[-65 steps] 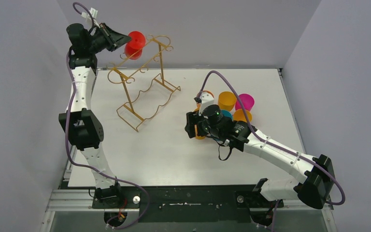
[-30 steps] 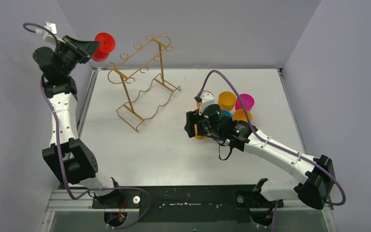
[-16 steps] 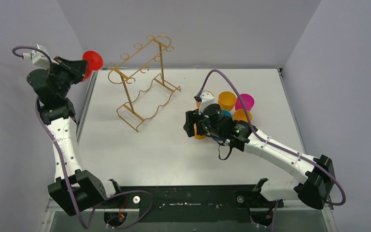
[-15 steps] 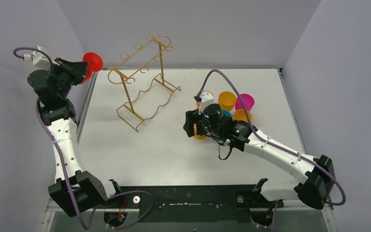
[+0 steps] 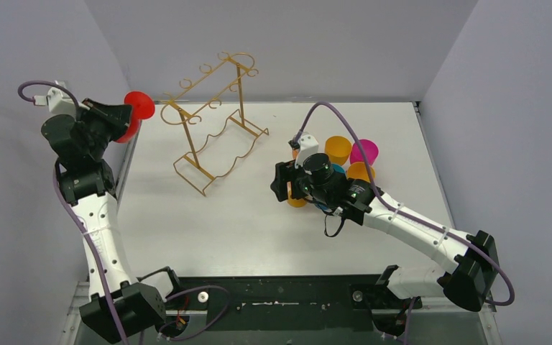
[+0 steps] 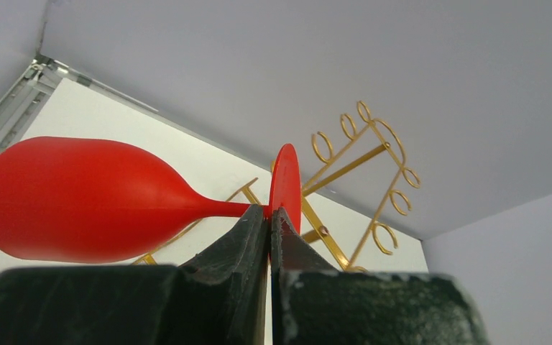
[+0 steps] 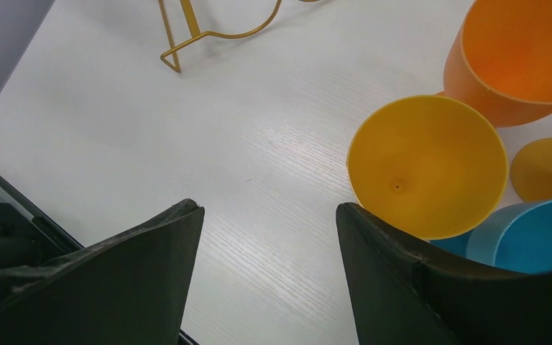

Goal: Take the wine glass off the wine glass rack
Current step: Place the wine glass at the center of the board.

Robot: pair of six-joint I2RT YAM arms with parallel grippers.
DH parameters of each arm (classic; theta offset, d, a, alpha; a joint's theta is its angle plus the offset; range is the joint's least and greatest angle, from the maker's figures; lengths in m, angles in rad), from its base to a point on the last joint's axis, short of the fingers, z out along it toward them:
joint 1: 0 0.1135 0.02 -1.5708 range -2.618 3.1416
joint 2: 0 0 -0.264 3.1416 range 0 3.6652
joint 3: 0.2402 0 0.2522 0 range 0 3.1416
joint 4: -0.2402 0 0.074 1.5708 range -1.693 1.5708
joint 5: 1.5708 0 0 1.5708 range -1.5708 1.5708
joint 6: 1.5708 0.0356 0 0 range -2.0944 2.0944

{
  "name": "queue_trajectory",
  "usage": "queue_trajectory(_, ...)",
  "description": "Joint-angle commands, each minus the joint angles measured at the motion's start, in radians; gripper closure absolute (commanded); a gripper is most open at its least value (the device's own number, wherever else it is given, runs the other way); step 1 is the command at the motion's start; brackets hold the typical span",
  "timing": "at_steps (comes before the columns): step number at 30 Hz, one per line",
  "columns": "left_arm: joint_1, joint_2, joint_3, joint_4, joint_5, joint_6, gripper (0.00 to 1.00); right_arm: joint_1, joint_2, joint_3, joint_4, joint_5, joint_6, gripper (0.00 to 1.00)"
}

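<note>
My left gripper (image 5: 118, 117) is shut on the stem of a red wine glass (image 5: 138, 108) and holds it in the air beyond the table's left edge, clear of the rack. In the left wrist view the glass (image 6: 93, 198) lies sideways, bowl to the left and foot to the right, with the gripper (image 6: 269, 213) pinched on the stem next to the foot. The gold wire wine glass rack (image 5: 212, 122) stands bare at the back left of the table, also behind the glass in the left wrist view (image 6: 363, 165). My right gripper (image 5: 282, 189) is open and empty over the table (image 7: 267, 208).
Several coloured plastic glasses stand clustered at mid right: yellow (image 5: 338, 149), pink (image 5: 364, 152), orange (image 5: 360, 171) and blue. The right wrist view shows a yellow bowl (image 7: 428, 164), an orange one (image 7: 521, 54) and a blue one (image 7: 535, 241) by my right finger. Grey walls enclose the table.
My left arm carried the red glass away from the rack, left and toward the front, past the table's left edge. The right arm has barely moved.
</note>
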Motion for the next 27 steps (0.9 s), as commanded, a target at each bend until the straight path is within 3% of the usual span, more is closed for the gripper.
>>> queue_trajectory(1,-0.036,-0.077,0.044,-0.046,0.053,-0.001,1.00,-0.003,-0.038,0.015,0.070,0.045,0.011,0.31)
queue_trajectory(8,-0.205,-0.254,-0.106,-0.210,-0.087,0.075,1.00,-0.012,-0.050,0.017,0.105,0.083,0.029,0.30)
queue_trajectory(15,-0.400,-0.359,-0.348,0.053,0.195,0.034,1.00,-0.021,-0.098,-0.036,0.211,0.061,0.074,0.28)
queue_trajectory(19,-0.517,-0.342,-0.402,0.075,0.272,0.064,1.00,-0.032,-0.138,-0.087,0.305,0.036,0.127,0.22)
queue_trajectory(24,-0.633,-0.261,-0.361,0.046,0.316,0.131,1.00,-0.183,-0.166,-0.177,0.511,-0.314,0.307,0.21)
queue_trajectory(27,-0.709,-0.218,-0.347,0.040,0.281,0.157,1.00,-0.231,-0.167,-0.206,0.616,-0.444,0.366,0.23)
